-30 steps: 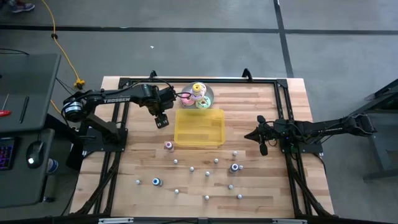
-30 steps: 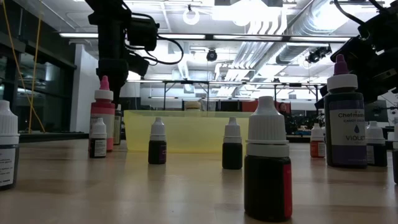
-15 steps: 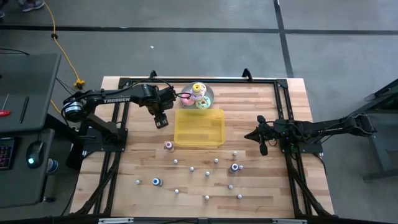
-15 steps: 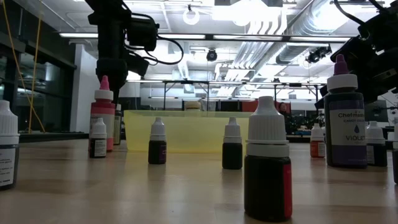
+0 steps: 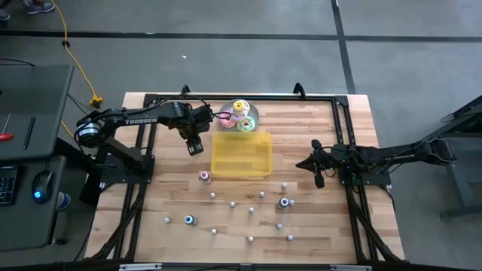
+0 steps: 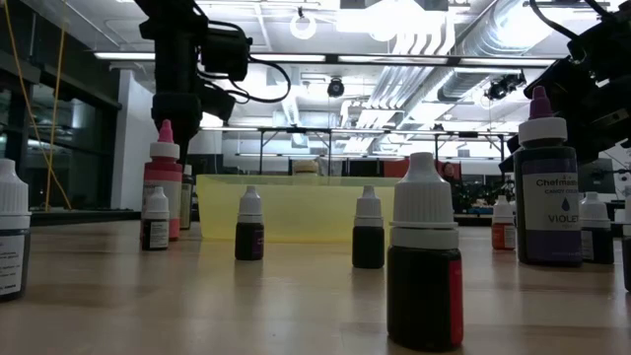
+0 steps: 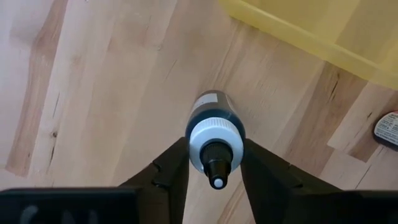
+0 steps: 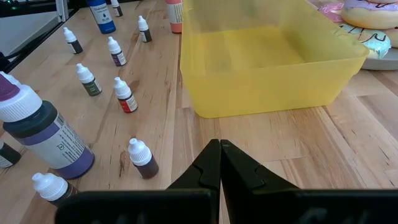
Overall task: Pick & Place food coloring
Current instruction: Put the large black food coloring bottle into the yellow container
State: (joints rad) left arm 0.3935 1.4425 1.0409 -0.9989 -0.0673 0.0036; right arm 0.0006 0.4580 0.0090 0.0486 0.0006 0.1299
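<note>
Slightly farther from the yellow tray (image 5: 241,154) than a second ago, my left gripper (image 7: 215,163) has its jaws pinching a black food coloring bottle (image 7: 215,127) standing on the wooden table (image 5: 151,196) beside that translucent plastic tray. I judge nothing placed yet: the tray looks empty, and small round-capped bottles remain scattered. My right gripper (image 8: 220,163) waits, fingers pressed together.
</note>
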